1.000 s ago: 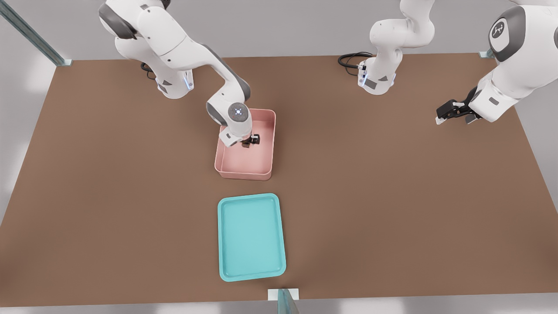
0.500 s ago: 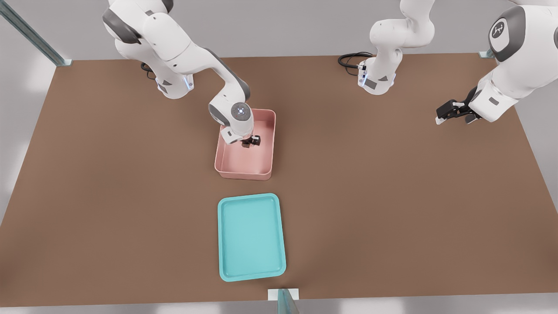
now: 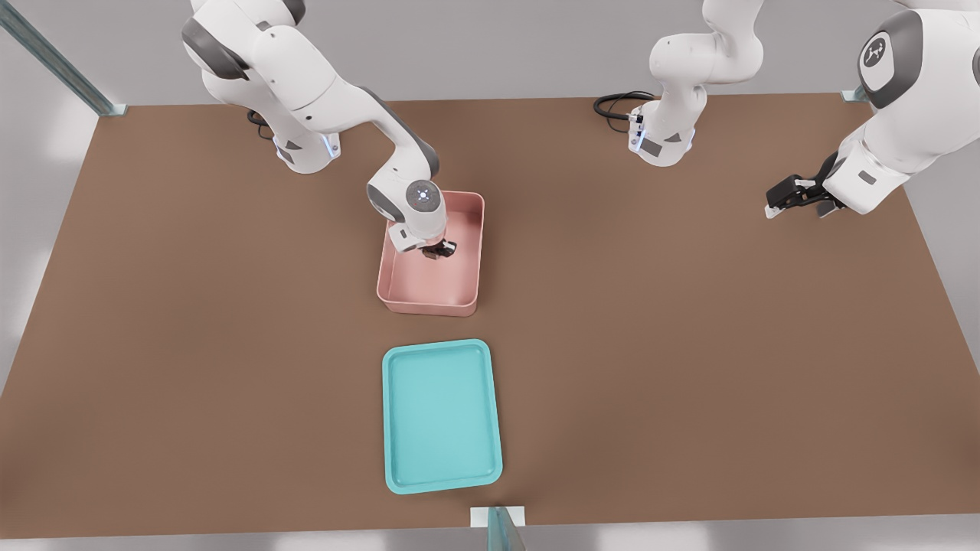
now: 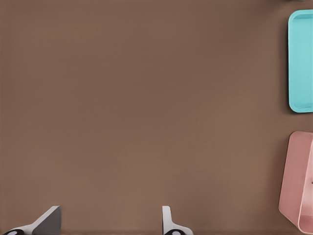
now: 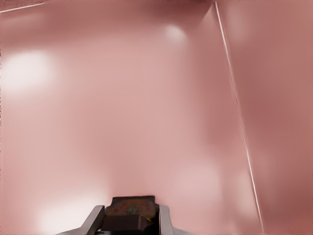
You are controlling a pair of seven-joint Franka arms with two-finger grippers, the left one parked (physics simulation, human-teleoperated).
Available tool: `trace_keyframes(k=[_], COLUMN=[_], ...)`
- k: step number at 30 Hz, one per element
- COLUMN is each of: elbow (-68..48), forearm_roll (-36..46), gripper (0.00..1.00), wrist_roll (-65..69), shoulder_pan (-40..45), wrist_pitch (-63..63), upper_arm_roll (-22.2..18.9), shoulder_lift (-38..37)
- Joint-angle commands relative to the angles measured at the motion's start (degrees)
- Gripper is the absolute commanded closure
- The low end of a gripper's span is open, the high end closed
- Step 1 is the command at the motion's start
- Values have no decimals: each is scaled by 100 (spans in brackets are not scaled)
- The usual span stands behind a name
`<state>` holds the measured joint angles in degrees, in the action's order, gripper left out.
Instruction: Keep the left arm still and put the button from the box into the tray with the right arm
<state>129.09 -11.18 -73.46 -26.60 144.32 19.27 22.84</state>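
**Gripper inside the pink box, closed on the button**

The right arm (image 3: 337, 92) is reaching down from the far side of the brown worktop (image 3: 689, 344) into the pink box (image 3: 398, 295). Its gripper (image 3: 439, 251) is sitting low within the box walls, in the half of the box farther from the tray. In the right wrist view, the two fingers (image 5: 93, 220) are pressing against either side of the button (image 5: 131, 208), whose dark base and mottled yellowish top are showing between them; the gripper is clamping the button. The pink floor of the box is filling the rest of that view.

The turquoise tray (image 3: 394, 474) is lying on the worktop nearer the front view's lower edge, apart from the box, with a strip of bare worktop between them. The two containers are roughly lining up with each other.
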Motion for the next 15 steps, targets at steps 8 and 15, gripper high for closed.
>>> trace_keyframes(k=[8,15], elbow=[-3135,-6432], forearm_roll=[2,-1264], gripper=[49,49], wrist_roll=[3003,4903], shoulder_pan=[2704,2151], wrist_pitch=[-2707,-2743], upper_arm_roll=[1659,1623], shoulder_lift=[326,3517])
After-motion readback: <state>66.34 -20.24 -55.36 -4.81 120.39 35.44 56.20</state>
